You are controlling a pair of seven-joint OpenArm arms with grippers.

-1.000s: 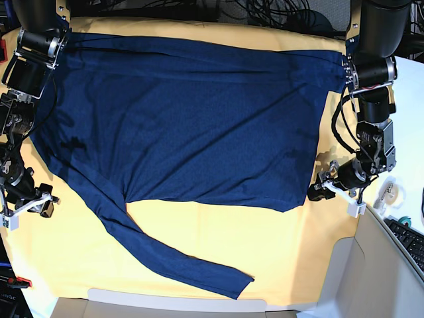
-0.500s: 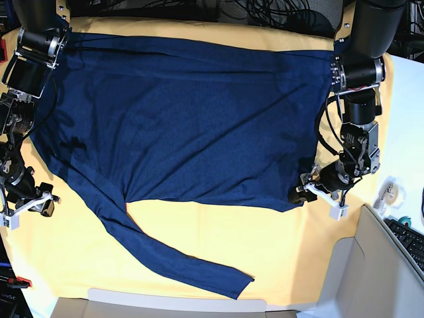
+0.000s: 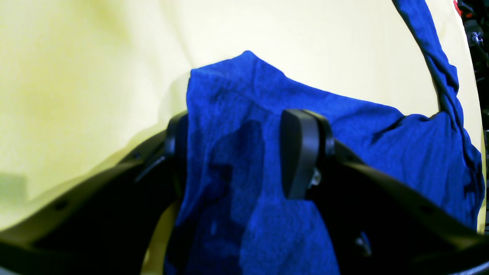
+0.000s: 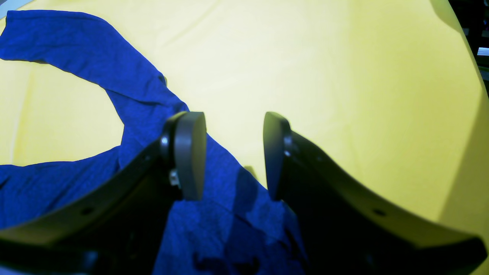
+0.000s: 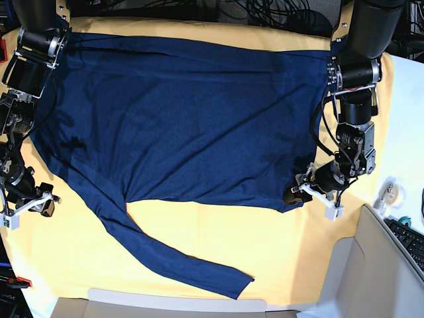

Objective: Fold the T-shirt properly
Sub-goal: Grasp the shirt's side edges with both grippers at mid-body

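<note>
T-shirt (image 5: 179, 119): dark navy, long-sleeved, spread flat across the far and middle part of the tabletop, hem edge toward the right side.
Sleeve (image 5: 165, 255): stretched diagonally over the yellow cloth toward the near edge, cuff lying flat close to the pale strip at the front.
Hem corner (image 3: 237, 84): raised into a small peak in the left wrist view, lying between the two pads of the left hand.
Left hand (image 5: 306, 193): at the shirt's near corner on the base view's right; pads apart with fabric between them, one pad (image 3: 300, 152) clear of the cloth on its visible face, so gaping around the corner, not pinched tight.
Right hand (image 5: 28, 207): raised at the base view's left, just off the shirt's side edge; pads (image 4: 189, 154) standing apart, nothing between them, shirt edge and yellow cloth showing through the gap.
Tabletop (image 5: 278, 252): covered by a yellow-orange cloth, bare around the sleeve and near the front.
Keyboard (image 5: 409, 240): at the base view's far right, off the cloth.
</note>
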